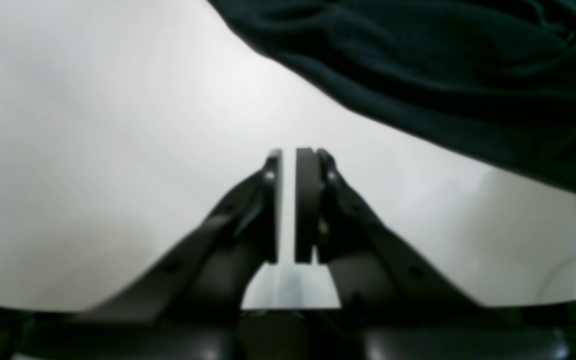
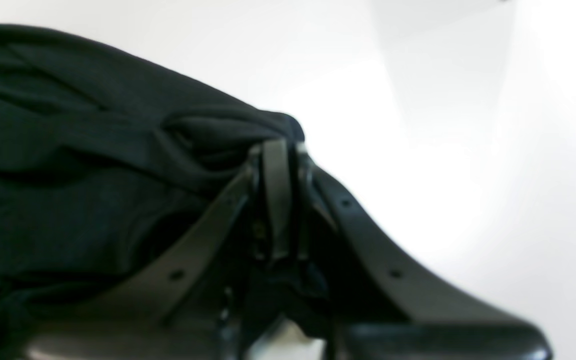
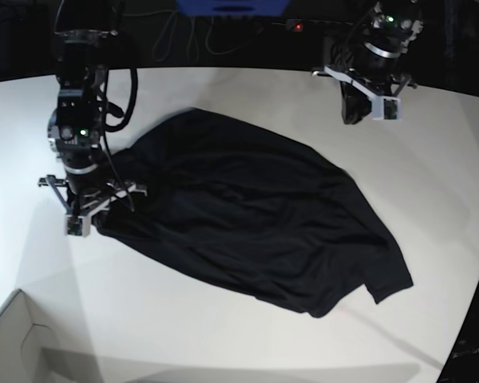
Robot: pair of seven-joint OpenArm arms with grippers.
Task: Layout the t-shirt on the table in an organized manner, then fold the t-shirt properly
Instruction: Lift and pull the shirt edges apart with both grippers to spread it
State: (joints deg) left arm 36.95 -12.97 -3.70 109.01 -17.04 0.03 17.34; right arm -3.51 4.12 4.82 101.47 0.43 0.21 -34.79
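Base view: the right pincer (image 3: pixel 96 209) pinches the t-shirt's (image 3: pixel 247 219) edge; the left pincer (image 3: pixel 359 112), nearly closed and empty, hangs well clear.

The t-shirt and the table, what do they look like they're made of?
T-shirt: thin, soft black knit, probably cotton or a blend; it drapes in loose folds with no sheen. Table: smooth, matte white board, perhaps laminate or painted; only diffuse glare shows.

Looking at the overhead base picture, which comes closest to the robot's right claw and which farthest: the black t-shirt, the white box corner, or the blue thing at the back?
From the right gripper:
1. t-shirt, clamped in it, spreading rightward.
2. white box corner, bottom left.
3. blue thing, top edge, beyond the table.
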